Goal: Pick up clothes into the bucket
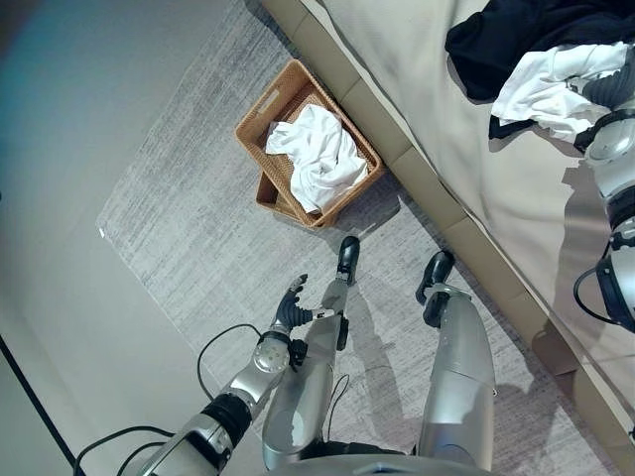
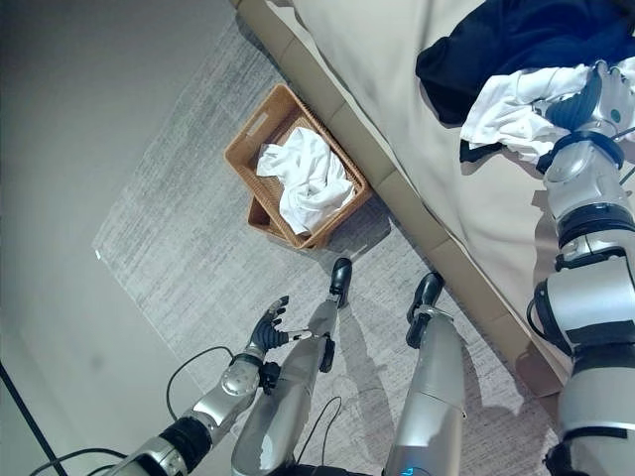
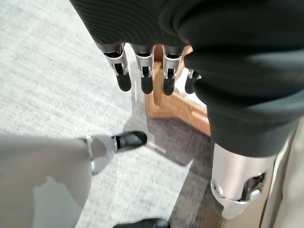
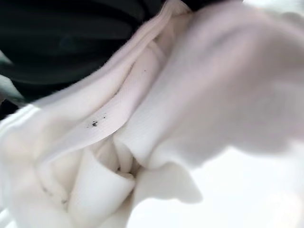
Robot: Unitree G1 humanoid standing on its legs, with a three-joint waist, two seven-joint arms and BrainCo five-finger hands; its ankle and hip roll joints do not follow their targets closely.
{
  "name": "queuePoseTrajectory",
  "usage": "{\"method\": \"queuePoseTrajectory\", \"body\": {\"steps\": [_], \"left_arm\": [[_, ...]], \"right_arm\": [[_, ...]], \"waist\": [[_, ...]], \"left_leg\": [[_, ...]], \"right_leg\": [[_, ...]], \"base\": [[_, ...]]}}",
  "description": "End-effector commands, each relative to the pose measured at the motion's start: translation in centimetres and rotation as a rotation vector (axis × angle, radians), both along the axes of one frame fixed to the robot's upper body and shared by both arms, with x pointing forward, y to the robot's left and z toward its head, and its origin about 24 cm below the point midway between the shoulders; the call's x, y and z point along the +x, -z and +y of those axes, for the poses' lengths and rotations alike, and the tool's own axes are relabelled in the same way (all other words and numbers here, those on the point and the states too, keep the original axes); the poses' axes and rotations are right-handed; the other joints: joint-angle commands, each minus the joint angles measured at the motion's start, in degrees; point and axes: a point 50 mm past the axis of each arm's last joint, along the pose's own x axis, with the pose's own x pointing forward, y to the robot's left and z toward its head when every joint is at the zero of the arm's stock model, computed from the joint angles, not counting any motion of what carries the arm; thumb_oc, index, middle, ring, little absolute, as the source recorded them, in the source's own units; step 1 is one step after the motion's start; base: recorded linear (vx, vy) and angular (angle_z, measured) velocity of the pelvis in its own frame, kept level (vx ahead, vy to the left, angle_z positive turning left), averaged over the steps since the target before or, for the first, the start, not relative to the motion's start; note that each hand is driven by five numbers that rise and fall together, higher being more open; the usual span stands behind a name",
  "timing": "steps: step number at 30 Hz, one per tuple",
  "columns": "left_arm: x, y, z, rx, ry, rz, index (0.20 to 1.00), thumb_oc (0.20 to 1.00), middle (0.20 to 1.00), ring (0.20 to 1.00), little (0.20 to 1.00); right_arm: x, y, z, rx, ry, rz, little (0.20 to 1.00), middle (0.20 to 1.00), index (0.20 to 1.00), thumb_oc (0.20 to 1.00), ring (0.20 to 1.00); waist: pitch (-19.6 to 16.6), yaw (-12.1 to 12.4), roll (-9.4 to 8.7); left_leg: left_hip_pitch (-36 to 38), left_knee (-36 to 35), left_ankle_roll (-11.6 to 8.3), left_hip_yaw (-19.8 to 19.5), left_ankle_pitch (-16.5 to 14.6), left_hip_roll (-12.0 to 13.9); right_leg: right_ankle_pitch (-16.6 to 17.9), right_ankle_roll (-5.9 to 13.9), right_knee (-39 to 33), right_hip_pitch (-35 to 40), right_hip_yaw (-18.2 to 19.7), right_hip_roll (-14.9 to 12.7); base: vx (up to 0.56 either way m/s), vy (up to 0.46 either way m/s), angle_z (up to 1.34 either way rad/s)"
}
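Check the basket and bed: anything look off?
White cloth lies inside the basket's rim. The basket sits parallel to the bed. A white garment and dark one lie rumpled by the right hand.

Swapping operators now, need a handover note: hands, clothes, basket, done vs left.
Left hand: open, idle, low over the grey rug.
Right hand: up on the bed, at the white garment; its grip can't be read.
Done: one white garment in basket, inside the wicker basket on the rug beside the bed.
Left: white garment and dark garment on the bed.
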Motion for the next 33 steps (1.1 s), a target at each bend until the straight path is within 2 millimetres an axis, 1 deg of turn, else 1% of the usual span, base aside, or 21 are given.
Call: {"method": "queuePoseTrajectory", "body": {"steps": [1,5,6,7,8,9,10,11,13,14,16,17,20,25,27,28,29,30,31,32,33], "left_arm": [[0.7,-0.5,-0.6,0.039,0.037,-0.034,1.0,1.0,1.0,1.0,1.0],[1.1,-0.9,-0.5,0.042,0.033,-0.054,1.0,1.0,1.0,1.0,1.0],[1.2,-1.0,-0.3,0.045,0.027,-0.062,1.0,1.0,1.0,1.0,1.0],[1.3,-1.0,0.3,0.056,0.001,-0.065,1.0,1.0,1.0,1.0,1.0],[1.5,-1.1,0.4,0.058,0.001,-0.073,1.0,1.0,1.0,1.0,1.0],[1.5,-1.1,0.8,0.064,-0.013,-0.07,1.0,1.0,1.0,1.0,1.0],[1.6,-1.0,1.5,0.082,-0.041,-0.073,1.0,1.0,1.0,1.0,1.0],[1.5,-1.0,1.5,0.084,-0.04,-0.073,1.0,1.0,1.0,1.0,1.0],[1.6,-0.8,2.9,0.117,-0.09,-0.068,1.0,1.0,1.0,1.0,1.0],[1.6,-0.7,2.9,0.12,-0.088,-0.067,1.0,1.0,1.0,1.0,1.0],[1.5,-0.5,3.9,0.138,-0.135,-0.061,1.0,1.0,1.0,1.0,1.0],[1.4,-0.5,3.9,0.141,-0.134,-0.06,1.0,1.0,1.0,1.0,1.0],[0.9,0.4,5.1,0.183,-0.182,-0.028,1.0,1.0,1.0,1.0,1.0],[0.2,1.3,5.9,0.226,-0.204,0.013,1.0,1.0,1.0,1.0,1.0],[-0.1,1.5,6.0,0.23,-0.207,0.021,1.0,1.0,1.0,1.0,1.0],[-0.2,1.6,6.1,0.236,-0.21,0.028,1.0,1.0,1.0,1.0,1.0],[-0.2,1.6,6.2,0.239,-0.209,0.028,1.0,1.0,1.0,1.0,1.0],[-0.2,1.7,6.2,0.244,-0.209,0.03,1.0,1.0,1.0,1.0,1.0],[-0.3,1.7,6.3,0.245,-0.208,0.033,1.0,1.0,1.0,1.0,1.0],[-0.2,1.6,6.2,0.238,-0.217,0.022,1.0,1.0,1.0,1.0,1.0],[-0.3,1.6,6.3,0.239,-0.216,0.025,1.0,1.0,1.0,1.0,1.0]], "right_arm": [[-1.3,1.6,-2.5,-0.029,0.115,0.099,0.2,0.2,0.2,0.2,0.2],[-0.8,0.0,-0.8,-0.058,0.035,-0.023,0.2,0.2,0.2,0.2,0.2],[-0.7,-0.9,-0.2,-0.065,0.006,-0.077,0.2,0.2,0.2,0.2,0.2],[-0.7,-2.8,1.2,-0.095,-0.051,-0.182,0.2,0.2,0.2,0.2,0.2],[-0.7,-3.0,1.2,-0.094,-0.05,-0.19,0.2,0.2,0.2,0.2,0.2],[-0.9,-4.2,2.1,-0.116,-0.084,-0.248,0.2,0.2,0.2,0.2,0.2],[-1.8,-6.6,3.1,-0.134,-0.125,-0.404,0.2,0.2,0.2,0.2,0.2],[-1.8,-6.6,3.1,-0.132,-0.123,-0.404,0.2,0.2,0.2,0.2,0.2],[-4.0,-9.9,4.7,-0.17,-0.186,-0.643,0.2,0.2,0.2,0.2,0.2],[-4.1,-9.8,4.6,-0.168,-0.183,-0.643,0.2,0.2,0.2,0.2,0.2],[-6.7,-11.8,5.3,-0.199,-0.195,-0.854,0.2,0.2,0.2,0.2,0.2],[-6.7,-11.6,5.2,-0.197,-0.192,-0.853,0.2,0.2,0.2,0.2,0.2],[-8.7,-11.8,4.1,-0.2,-0.123,-0.98,0.2,0.2,0.2,0.2,0.2],[-9.1,-10.3,3.0,-0.175,-0.061,-0.995,0.2,0.2,0.2,0.2,0.2],[-8.9,-9.2,2.4,-0.136,-0.036,-0.983,0.2,0.2,0.2,0.2,0.2],[-8.5,-7.8,2.0,-0.093,-0.017,-0.961,0.2,0.2,0.2,0.2,0.2],[-8.5,-7.6,1.9,-0.09,-0.015,-0.96,0.2,0.2,0.2,0.2,0.2],[-8.2,-6.4,1.1,-0.042,0.02,-0.93,0.2,0.2,0.2,0.2,0.2],[-8.2,-6.3,1.0,-0.041,0.021,-0.927,0.2,0.2,0.2,0.2,0.2],[-7.6,-4.4,0.3,0.014,0.047,-0.876,0.2,0.2,0.2,0.2,0.2],[-7.6,-4.3,0.2,0.015,0.047,-0.873,0.2,0.2,0.2,0.2,0.2]], "waist": [[1.72,-1.21,1.61],[1.72,-2.02,0.39],[1.72,-2.37,-0.11],[1.72,-2.88,-1.1],[1.72,-2.59,-0.78],[1.72,-3.0,-1.33],[1.72,-3.56,-2.27],[1.72,-3.47,-2.32],[1.72,-4.51,-3.54],[1.72,-4.39,-3.64],[1.72,-5.13,-4.01],[1.72,-5.02,-4.12],[1.72,-5.69,-4.4],[1.72,-6.09,-4.81],[1.72,-6.34,-4.93],[1.72,-6.82,-5.04],[1.72,-6.61,-5.21],[1.72,-6.91,-5.33],[1.72,-6.83,-5.45],[1.72,-7.09,-5.47],[1.72,-7.01,-5.59]], "left_leg": [[2.67,0.1,0.66,0.58,-1.49,-0.61],[3.38,0.19,0.57,0.94,-1.8,-0.33],[3.58,0.3,0.56,0.98,-1.92,-0.27],[3.93,0.61,0.49,1.56,-2.22,0.12],[2.39,0.9,0.6,1.51,-0.93,0.3],[2.62,1.03,0.6,1.8,-1.1,0.48],[3.28,1.21,0.55,2.29,-1.48,0.69],[3.35,1.2,0.55,2.3,-1.49,0.72],[4.6,1.47,0.54,2.97,-2.08,0.88],[4.69,1.46,0.54,2.98,-2.09,0.89],[5.86,1.64,0.58,3.29,-2.52,0.59],[5.94,1.64,0.58,3.28,-2.52,0.59],[7.21,1.55,0.76,3.95,-2.9,0.09],[8.1,1.11,1.04,5.25,-3.12,-0.1],[8.18,0.88,1.11,6.01,-3.2,-0.04],[7.7,0.73,1.14,6.72,-2.87,0.09],[7.76,0.74,1.14,6.83,-2.87,0.14],[7.5,0.68,1.14,7.24,-2.83,0.12],[7.92,0.64,1.11,7.3,-3.17,0.13],[7.28,0.48,1.13,7.72,-2.65,0.24],[7.72,0.43,1.1,7.77,-2.99,0.24]], "right_leg": [[2.94,5.2,-5.72,6.82,2.85,0.13],[3.56,5.29,-7.12,7.9,2.98,0.66],[3.77,5.31,-7.53,8.29,3.13,0.81],[4.7,5.37,-9.11,9.23,3.36,1.45],[6.67,4.88,-9.68,8.12,2.66,1.58],[7.2,4.95,-10.49,8.54,2.85,1.86],[7.77,5.11,-11.77,9.65,3.1,2.29],[7.81,5.12,-11.85,9.74,3.1,2.33],[8.41,5.36,-13.24,11.31,3.72,2.73],[8.42,5.36,-13.28,11.42,3.72,2.75],[8.73,5.55,-14.53,13.11,4.18,2.71],[8.75,5.55,-14.57,13.22,4.16,2.72],[9.25,5.66,-15.86,14.86,4.86,2.73],[10.37,5.88,-17.77,15.75,6.08,3.1],[11.09,6.02,-18.87,15.83,6.46,3.42],[12.33,6.15,-20.32,15.61,6.91,3.88],[12.47,6.15,-20.51,15.71,7.0,3.96],[12.87,6.15,-21.52,15.69,7.27,4.24],[12.45,6.18,-21.43,16.01,7.34,4.24],[13.42,6.17,-22.49,15.66,7.47,4.46],[12.96,6.21,-22.34,15.98,7.54,4.44]], "base": [[0.0,0.0,0.0],[0.0,0.0,0.0],[-0.02,0.023,-0.05],[-0.1,0.056,-0.1],[-0.1,0.06,-0.12],[-0.1,0.068,-0.26],[-0.02,0.036,-0.28],[-0.02,0.039,-0.28],[-0.02,0.044,-0.15],[-0.02,0.046,-0.12],[-0.02,0.054,-0.12],[-0.02,0.057,-0.12],[-0.03,0.068,-0.06],[-0.03,0.078,-0.12],[-0.04,0.053,-0.17],[-0.02,0.022,-0.3],[-0.06,0.034,-0.34],[-0.01,0.004,-0.3],[-0.04,0.016,-0.21],[0.0,0.005,-0.14],[-0.05,0.021,-0.13]]}}
